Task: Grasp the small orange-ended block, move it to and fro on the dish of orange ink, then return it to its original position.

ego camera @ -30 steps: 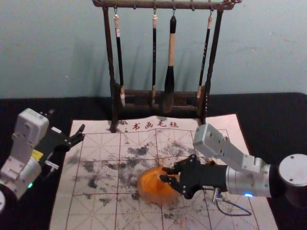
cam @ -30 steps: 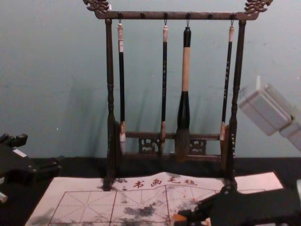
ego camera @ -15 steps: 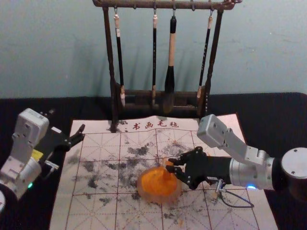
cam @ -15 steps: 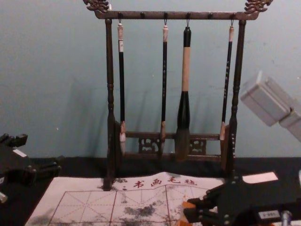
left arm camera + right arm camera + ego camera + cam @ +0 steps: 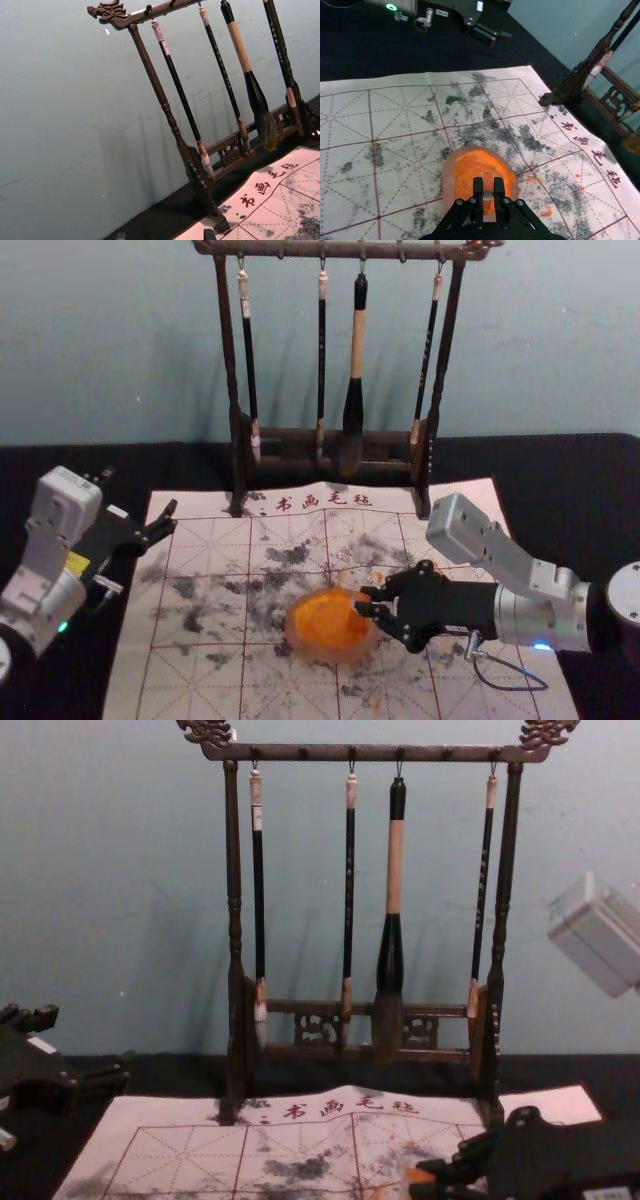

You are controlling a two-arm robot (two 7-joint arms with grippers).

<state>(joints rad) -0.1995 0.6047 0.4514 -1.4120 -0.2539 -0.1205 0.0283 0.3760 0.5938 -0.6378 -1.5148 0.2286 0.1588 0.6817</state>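
At the ink dish (image 5: 448, 175), the right claw (image 5: 363, 601) grips the small block (image 5: 488, 182), orange-ended with a pale middle. The left claw (image 5: 173, 517), fingers apart, hangs near the mat (image 5: 135, 635).

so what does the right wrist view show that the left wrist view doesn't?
Right wrist adds: the dish of orange ink, with the right tool over it, pinching the block.

Left wrist adds: the rack's carved dragon end and the large brush's pale handle section.

Both: the mat, the rack's lower frame and the left tool, idle near the mat's left edge.
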